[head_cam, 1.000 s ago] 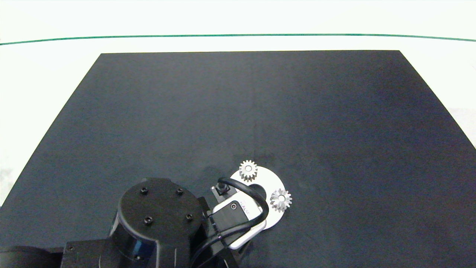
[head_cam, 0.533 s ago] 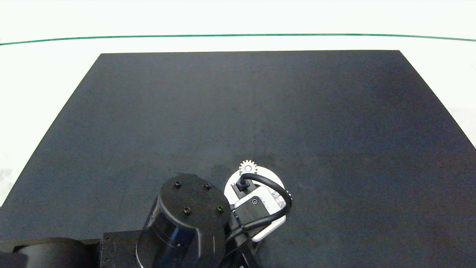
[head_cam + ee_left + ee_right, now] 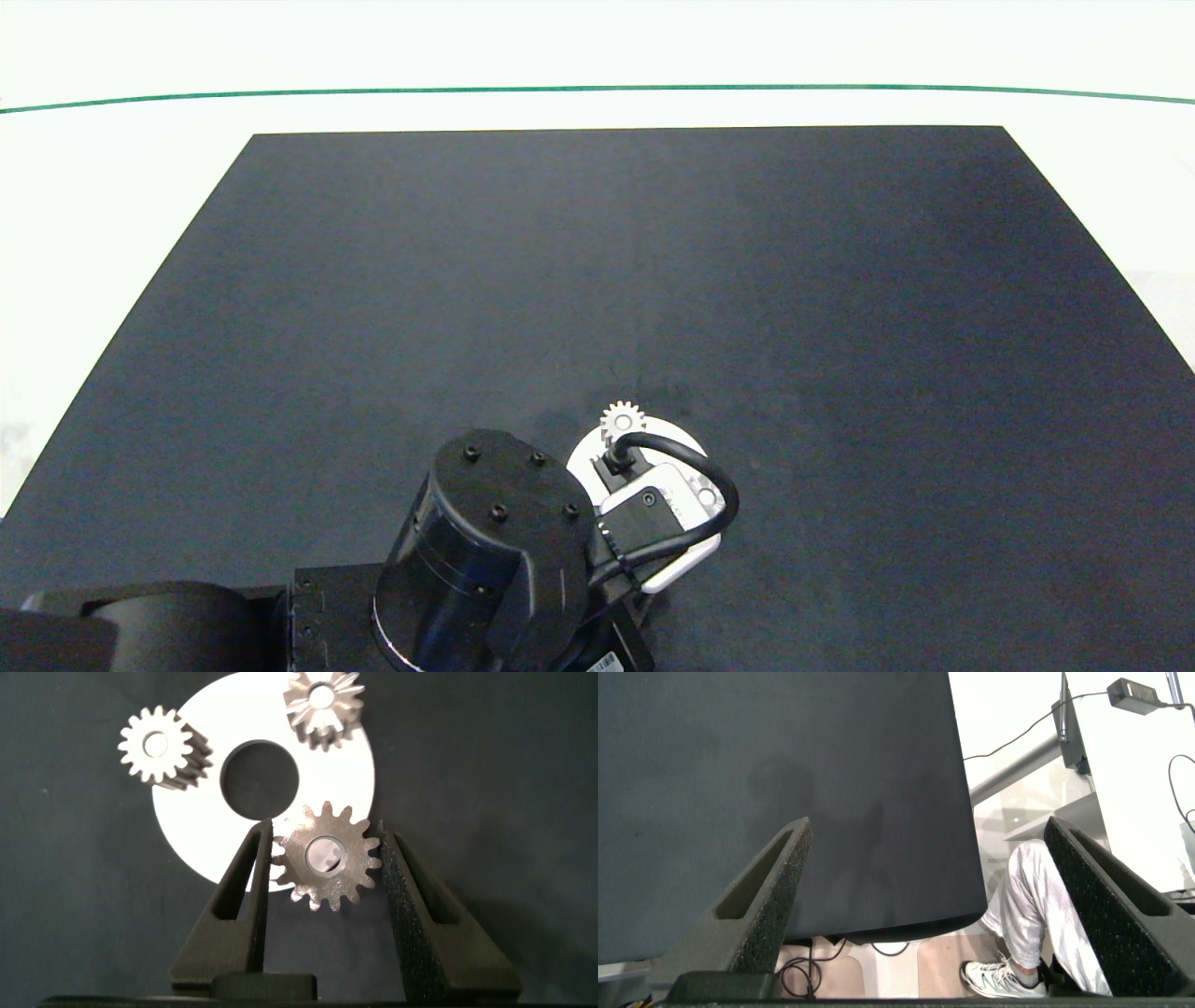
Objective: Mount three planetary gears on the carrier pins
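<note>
Now gear (image 3: 326,856) between left gripper (image 3: 326,863) fingers

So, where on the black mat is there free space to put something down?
The black mat is bare beyond and right of the white disc. The near-left corner is crowded: left gripper holds a gear over the disc.
</note>
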Motion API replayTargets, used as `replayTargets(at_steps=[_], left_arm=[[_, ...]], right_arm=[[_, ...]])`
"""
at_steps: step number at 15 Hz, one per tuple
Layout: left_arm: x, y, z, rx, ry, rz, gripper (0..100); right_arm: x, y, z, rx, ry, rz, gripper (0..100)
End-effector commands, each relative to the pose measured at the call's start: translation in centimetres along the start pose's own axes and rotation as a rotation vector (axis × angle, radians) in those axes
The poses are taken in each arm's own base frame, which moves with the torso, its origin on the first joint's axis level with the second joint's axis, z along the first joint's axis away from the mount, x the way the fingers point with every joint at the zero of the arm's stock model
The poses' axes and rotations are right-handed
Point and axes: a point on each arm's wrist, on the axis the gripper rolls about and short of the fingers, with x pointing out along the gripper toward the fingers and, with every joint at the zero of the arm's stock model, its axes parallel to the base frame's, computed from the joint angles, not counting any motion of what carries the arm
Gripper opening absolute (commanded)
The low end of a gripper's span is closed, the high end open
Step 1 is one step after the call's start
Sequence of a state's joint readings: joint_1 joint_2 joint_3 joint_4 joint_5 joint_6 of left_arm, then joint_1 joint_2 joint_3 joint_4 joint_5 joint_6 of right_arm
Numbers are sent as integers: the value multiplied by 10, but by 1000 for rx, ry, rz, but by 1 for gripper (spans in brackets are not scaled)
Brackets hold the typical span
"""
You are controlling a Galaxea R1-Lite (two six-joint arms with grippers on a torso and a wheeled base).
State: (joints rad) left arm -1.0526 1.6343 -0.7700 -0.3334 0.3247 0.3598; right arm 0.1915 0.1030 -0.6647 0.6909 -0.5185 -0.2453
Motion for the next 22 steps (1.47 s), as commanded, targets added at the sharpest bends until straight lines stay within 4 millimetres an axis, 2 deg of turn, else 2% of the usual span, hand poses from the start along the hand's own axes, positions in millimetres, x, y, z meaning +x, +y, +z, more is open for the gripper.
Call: replayTargets(at_steps=[1, 22], left_arm=[[0, 4, -1, 0, 2, 16, 10], [6, 16, -11, -21, 30, 58, 10]], right_arm=[[0, 0, 0, -3, 3, -2, 100], [-1, -1, 1, 2, -2, -3, 100]])
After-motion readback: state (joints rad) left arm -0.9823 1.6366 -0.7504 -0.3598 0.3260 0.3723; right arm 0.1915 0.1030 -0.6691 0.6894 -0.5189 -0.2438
